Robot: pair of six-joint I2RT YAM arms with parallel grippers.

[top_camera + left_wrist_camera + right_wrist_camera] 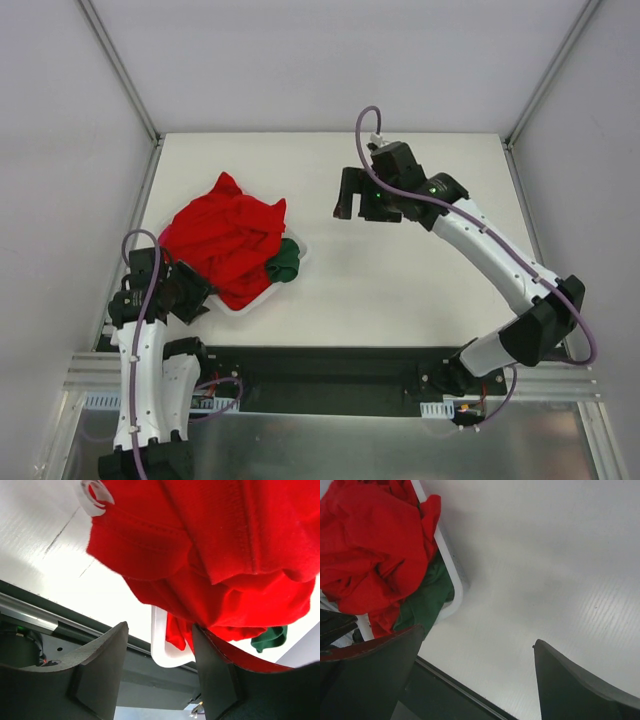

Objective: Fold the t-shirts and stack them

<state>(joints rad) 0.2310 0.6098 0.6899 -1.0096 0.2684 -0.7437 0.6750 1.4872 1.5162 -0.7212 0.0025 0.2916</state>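
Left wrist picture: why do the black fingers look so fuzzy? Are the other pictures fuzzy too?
Left wrist view: the fingers sit right by the lens, so they blur, while the red shirt shows its seams. Right wrist view: fingers blur the same way, and the table looks bright and washed-out. Top view: evenly lit, nothing fuzzy.

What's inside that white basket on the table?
A heap of red t-shirts spills over the rim of the white basket, with a dark green t-shirt poking out at one corner. The heap covers the basket's floor and anything lying deeper.
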